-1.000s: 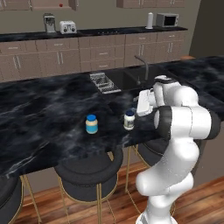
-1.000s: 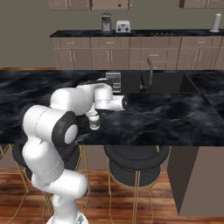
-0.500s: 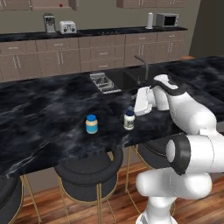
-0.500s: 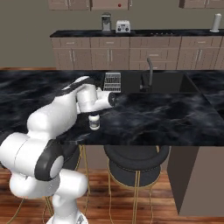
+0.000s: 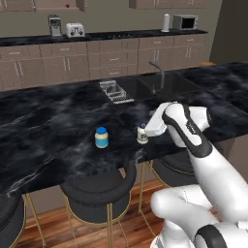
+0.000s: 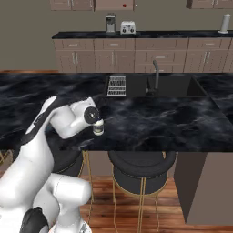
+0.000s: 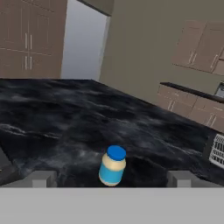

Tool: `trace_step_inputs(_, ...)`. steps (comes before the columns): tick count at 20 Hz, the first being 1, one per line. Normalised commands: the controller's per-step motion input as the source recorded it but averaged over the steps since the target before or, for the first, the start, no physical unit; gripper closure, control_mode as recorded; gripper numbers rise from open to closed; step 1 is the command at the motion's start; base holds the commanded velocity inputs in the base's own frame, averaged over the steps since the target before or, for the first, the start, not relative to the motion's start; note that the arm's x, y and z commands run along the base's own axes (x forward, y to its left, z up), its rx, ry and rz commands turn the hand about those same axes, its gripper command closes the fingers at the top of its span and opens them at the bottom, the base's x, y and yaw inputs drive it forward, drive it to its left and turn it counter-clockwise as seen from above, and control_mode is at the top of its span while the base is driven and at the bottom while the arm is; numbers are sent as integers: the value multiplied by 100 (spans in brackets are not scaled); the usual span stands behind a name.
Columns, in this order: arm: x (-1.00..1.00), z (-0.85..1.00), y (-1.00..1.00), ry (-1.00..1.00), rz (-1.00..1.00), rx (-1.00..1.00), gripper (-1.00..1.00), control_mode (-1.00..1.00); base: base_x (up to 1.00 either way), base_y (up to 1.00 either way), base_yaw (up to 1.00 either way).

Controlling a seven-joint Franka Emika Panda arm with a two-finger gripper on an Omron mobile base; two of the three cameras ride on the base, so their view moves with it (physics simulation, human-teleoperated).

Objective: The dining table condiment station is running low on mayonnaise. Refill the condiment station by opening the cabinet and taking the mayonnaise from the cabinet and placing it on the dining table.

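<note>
Left base view: the mayonnaise (image 5: 142, 134), a tiny whitish jar with a dark lid, stands upright on the dining table (image 5: 53, 126), close to the near edge of the black marble top. The arm's white hand sits just to the jar's right, and the gripper (image 5: 148, 131) is right beside it; the jar's left side shows free, with nothing pressed against it. The fingers stand spread wide, released, with nothing held. The cream-yellow jar (image 5: 101, 137) with a bright blue lid stands to the left of the mayonnaise, clearly apart from it and about as close to the near edge. Behind both jars the marble runs bare up to a wire rack (image 5: 116, 91) and a sink with its faucet (image 5: 158, 72). Round black stools (image 5: 99, 185) tuck under the near edge, below the jars.

Right base view: the mayonnaise (image 6: 98, 129) shows just under the hand, near the table's front edge (image 6: 150, 148), with open black top stretching away to the right.

Hand view: the two finger tips (image 7: 43, 178) rise far apart at the bottom, and the cream-yellow jar (image 7: 112, 166) stands between them farther off, upright on clear marble, with the rack's corner (image 7: 216, 151) at the right edge.
</note>
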Motion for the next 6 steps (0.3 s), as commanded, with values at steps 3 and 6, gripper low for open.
trace_step_inputs(3,-99,42,1,1,-33,0,-100,-100,0,0,0)
trace_step_inputs(6,-82,69,0,8,-32,0,-100,-100,0,0,0)
